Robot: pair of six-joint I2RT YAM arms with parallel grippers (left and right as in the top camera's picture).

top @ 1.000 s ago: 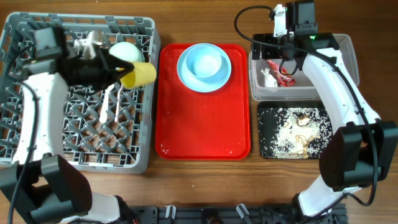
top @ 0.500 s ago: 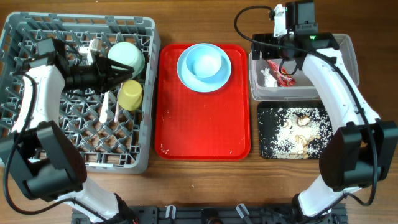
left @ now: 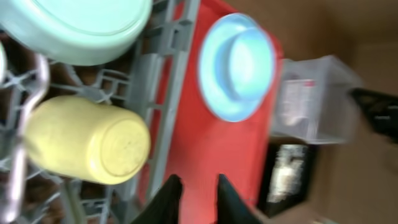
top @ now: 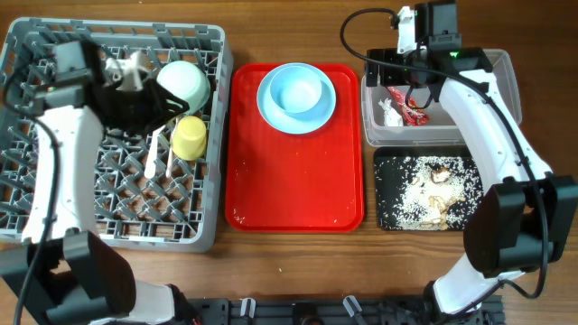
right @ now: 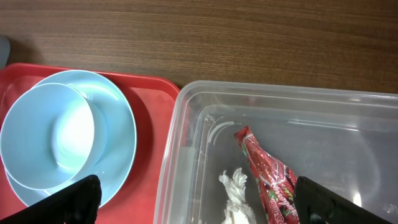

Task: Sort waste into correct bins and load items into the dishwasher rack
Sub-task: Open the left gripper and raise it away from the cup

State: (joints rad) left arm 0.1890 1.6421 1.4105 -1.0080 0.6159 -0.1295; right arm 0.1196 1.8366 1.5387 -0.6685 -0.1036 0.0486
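Left gripper (left: 194,186), jaws nearly together, hovers empty beside yellow cup (left: 87,140); no legible writing.

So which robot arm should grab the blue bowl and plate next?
Probably the left. Its gripper holds nothing and sits over the grey rack, right beside the red tray where the bowl sits on the plate. The right gripper is open above the clear tub.
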